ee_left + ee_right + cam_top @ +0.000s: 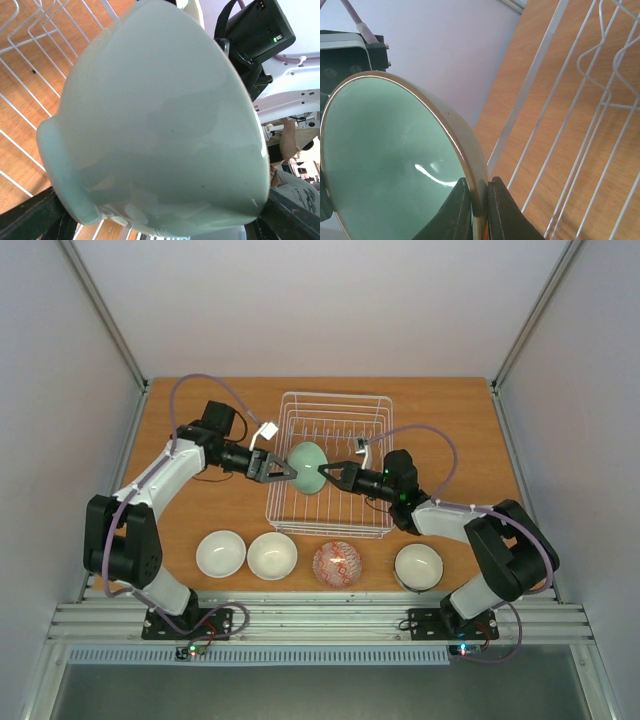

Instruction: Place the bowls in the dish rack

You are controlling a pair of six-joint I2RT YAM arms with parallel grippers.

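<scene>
top view: the green bowl (307,467) hangs on edge over the dish rack (335,405), the left gripper (285,468) and right gripper (328,473) on either side of it. a good placement probably means lowering it upright between two tines, releasing only once the wires carry it. count: one rack, five bowls. one is in the air and four are on the table (200,440): two white (221,553) (272,555), one red-patterned (337,563), one pale with a darker outside (418,564).

left wrist: the fingers (30,217) stand wide around the bowl's outside; contact i cannot tell, so closing gently seems wise.

right wrist: the fingers (452,210) pinch the bowl's rim, nearly shut. that thin hold looks liable to let the bowl swing.
</scene>
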